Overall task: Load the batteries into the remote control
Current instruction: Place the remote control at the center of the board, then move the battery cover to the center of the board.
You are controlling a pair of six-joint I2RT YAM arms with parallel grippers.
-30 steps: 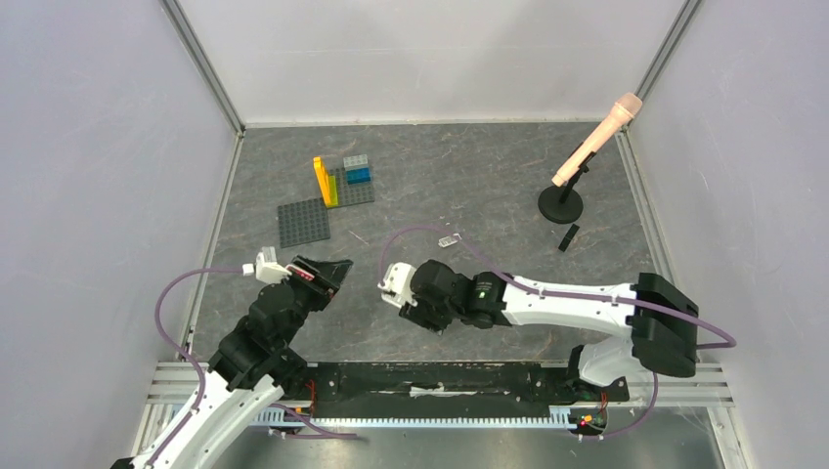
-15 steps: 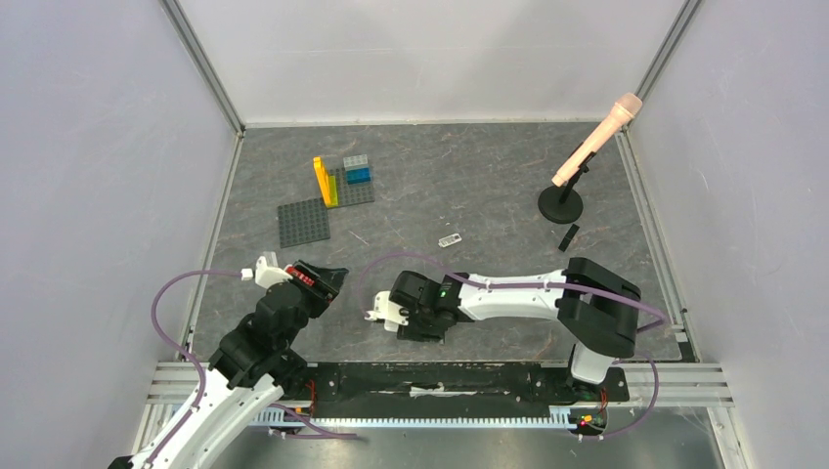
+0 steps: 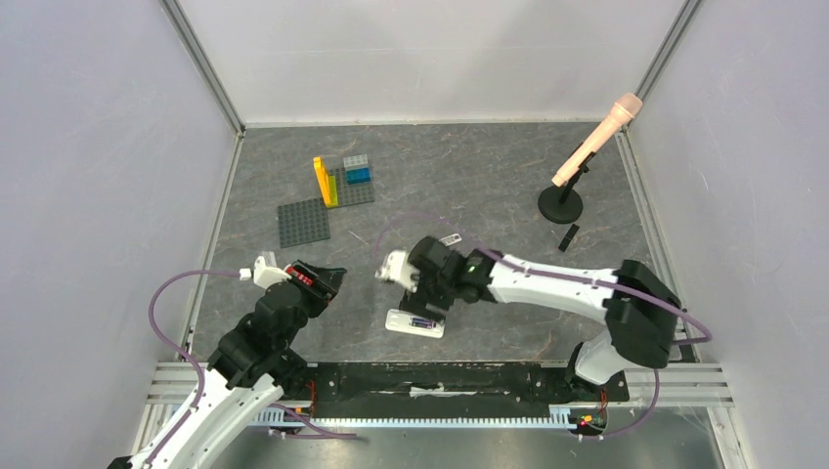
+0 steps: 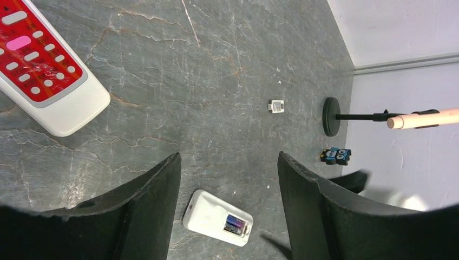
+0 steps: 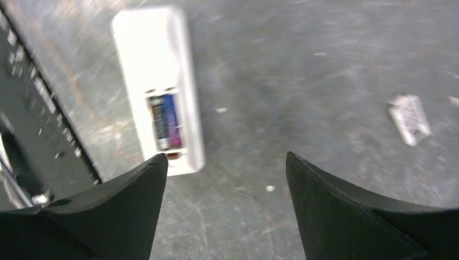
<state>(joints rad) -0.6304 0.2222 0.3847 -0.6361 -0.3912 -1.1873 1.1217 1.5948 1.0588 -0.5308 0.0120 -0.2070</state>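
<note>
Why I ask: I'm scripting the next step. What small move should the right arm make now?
Probably raise the right tool and swing it toward the small white piece, perhaps the cover. The tool is open and empty near the white remote, which already holds a battery.

Left arm (image 3: 217, 412) and right arm (image 3: 552, 283) share white link shells with bulky black joint housings; a thin purple cable (image 3: 152, 318) loops beside each; broad, curved matte-black fingers (image 4: 325, 216) fill the wrist views' lower corners
</note>
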